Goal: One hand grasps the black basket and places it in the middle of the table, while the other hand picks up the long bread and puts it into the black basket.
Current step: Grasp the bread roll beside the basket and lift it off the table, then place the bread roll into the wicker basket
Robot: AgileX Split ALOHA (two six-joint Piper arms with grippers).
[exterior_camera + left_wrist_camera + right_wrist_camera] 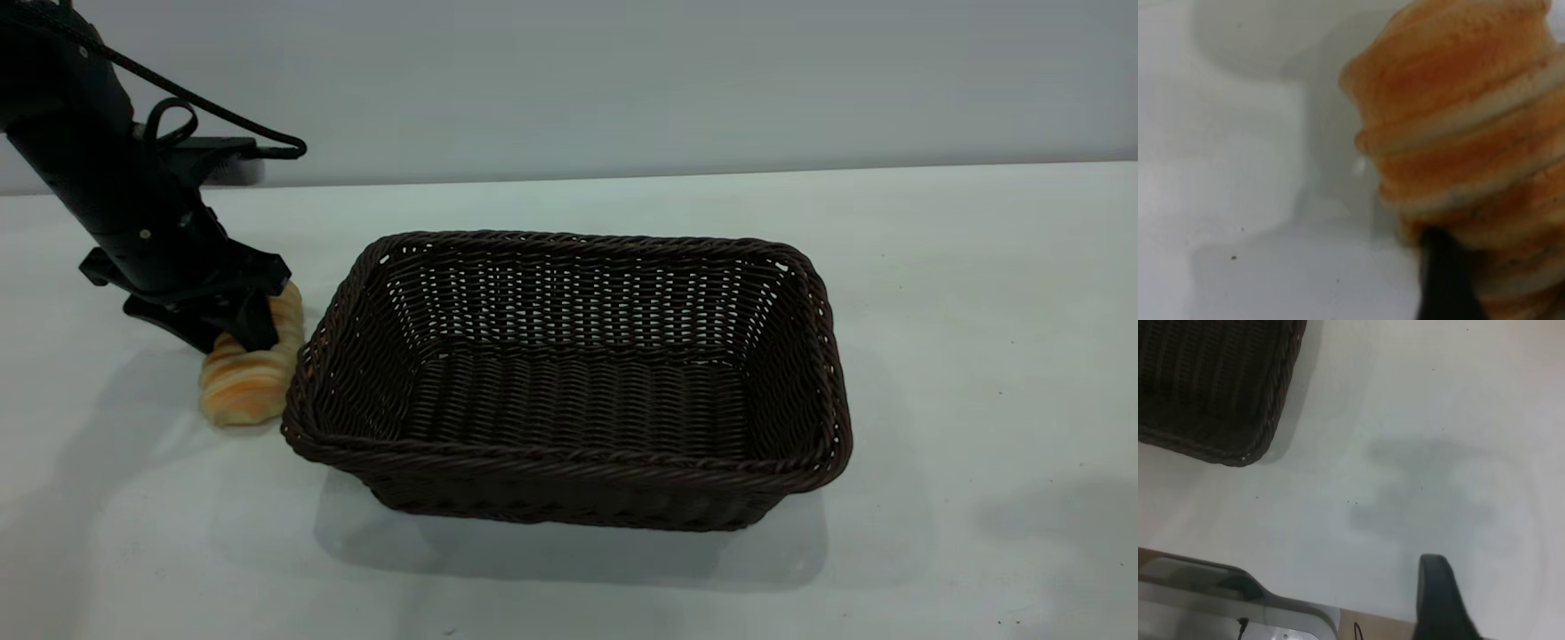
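Observation:
The black basket stands upright and empty in the middle of the table. The long bread lies on the table just beyond the basket's left end. It fills much of the left wrist view. My left gripper is down over the bread's far half and closing on it, with one dark finger against its side. My right gripper is out of the exterior view. It hangs open and empty over bare table, one finger showing, with a basket corner farther off.
The table's edge and a grey fixture show in the right wrist view. Bare tabletop lies right of the basket and in front of it.

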